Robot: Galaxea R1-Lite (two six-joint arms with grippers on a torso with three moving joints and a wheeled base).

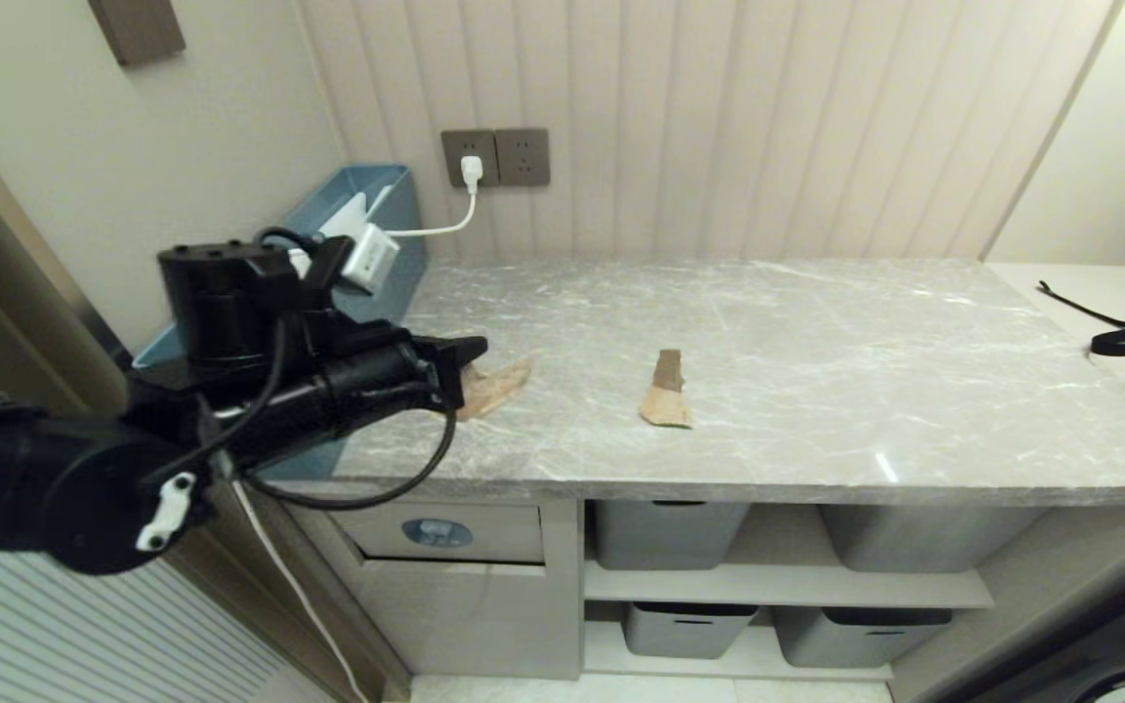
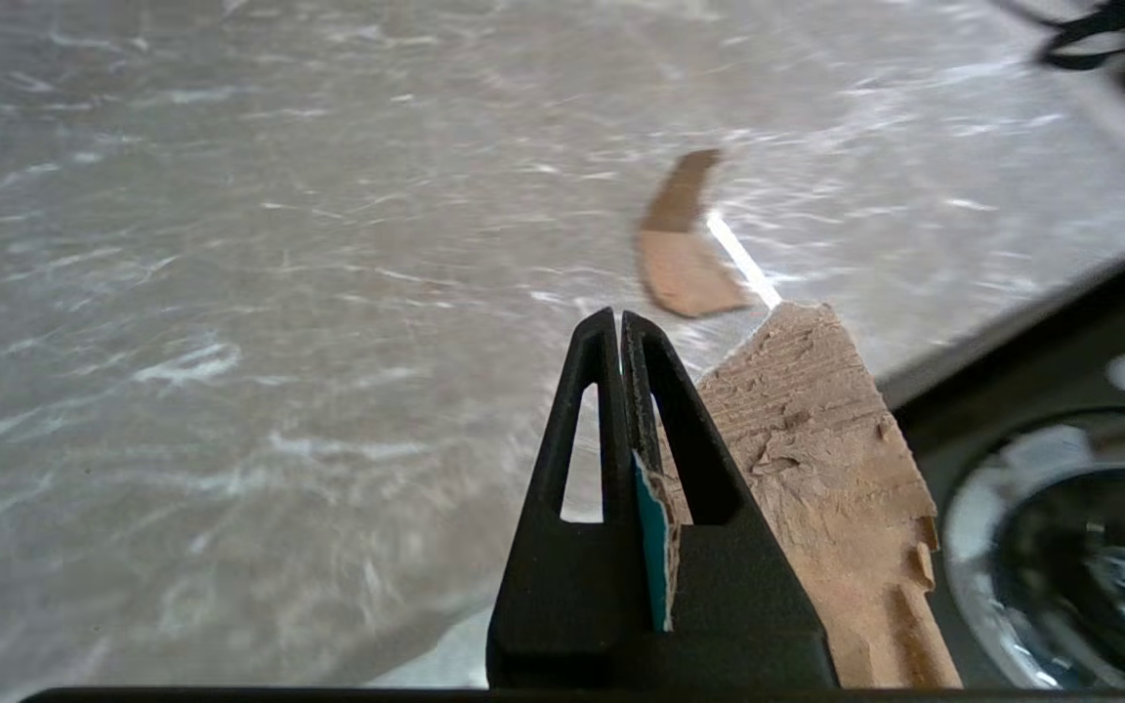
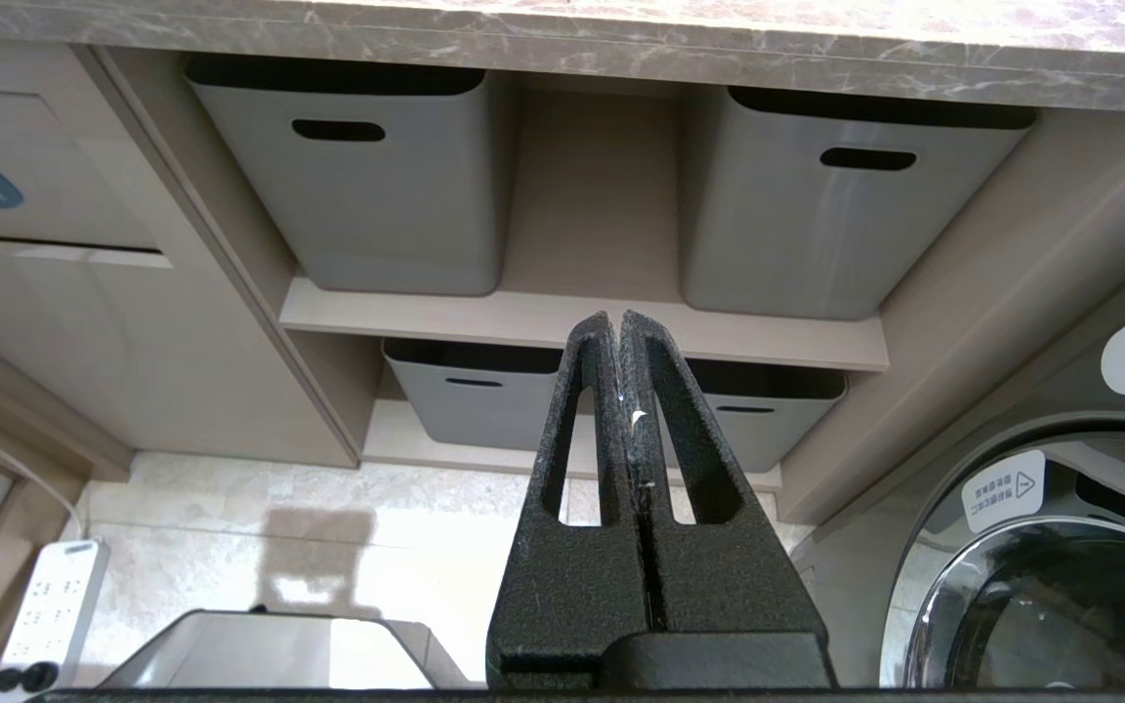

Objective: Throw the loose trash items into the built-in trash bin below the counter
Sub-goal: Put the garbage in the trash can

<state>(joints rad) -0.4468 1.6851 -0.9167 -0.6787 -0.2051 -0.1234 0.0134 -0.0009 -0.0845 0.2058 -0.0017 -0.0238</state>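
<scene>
Pinched between the pressed-together fingers of the left claw (image 2: 619, 327) is a torn cardboard scrap (image 2: 816, 469), held above the counter (image 1: 816, 332) near its left front edge. Another scrap (image 1: 666, 391) lies well beyond the claw tips. Below it, the bin flap (image 1: 440, 532) is seen. Down low, the right claw (image 3: 618, 327) is kept shut, empty.

We've got the left gripper (image 2: 621, 327) clamped tight on a torn cardboard scrap (image 2: 816, 459), which sticks out beside the fingers. Beyond the scrap, a second scrap (image 2: 682, 256) lies flat on the marble counter (image 2: 230, 293).
</scene>
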